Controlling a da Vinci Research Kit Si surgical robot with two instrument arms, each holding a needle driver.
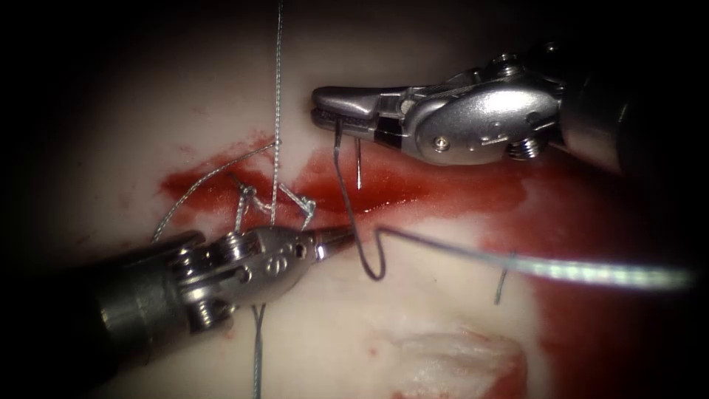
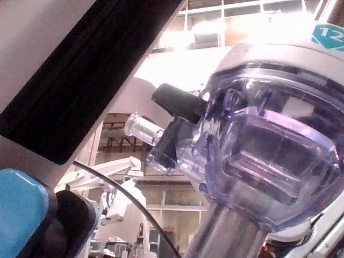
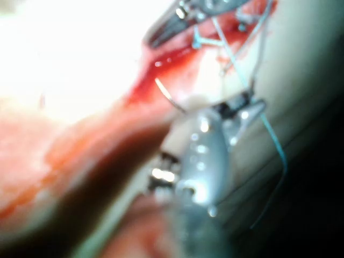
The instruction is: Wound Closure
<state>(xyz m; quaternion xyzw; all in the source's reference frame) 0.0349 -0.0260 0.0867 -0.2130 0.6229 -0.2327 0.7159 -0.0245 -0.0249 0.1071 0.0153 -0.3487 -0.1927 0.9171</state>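
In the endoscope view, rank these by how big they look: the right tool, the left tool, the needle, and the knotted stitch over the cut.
1. Right tool, jaws shut on the needle near one end; left tool looks similar, so unranked between them.
2. Knotted stitch.
3. Needle, hanging over the cut, smallest.

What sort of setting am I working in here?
Likely a bench suturing practice setup: bare tissue with a cut, red fluid, thread, and the right tool holding a curved needle near one end.
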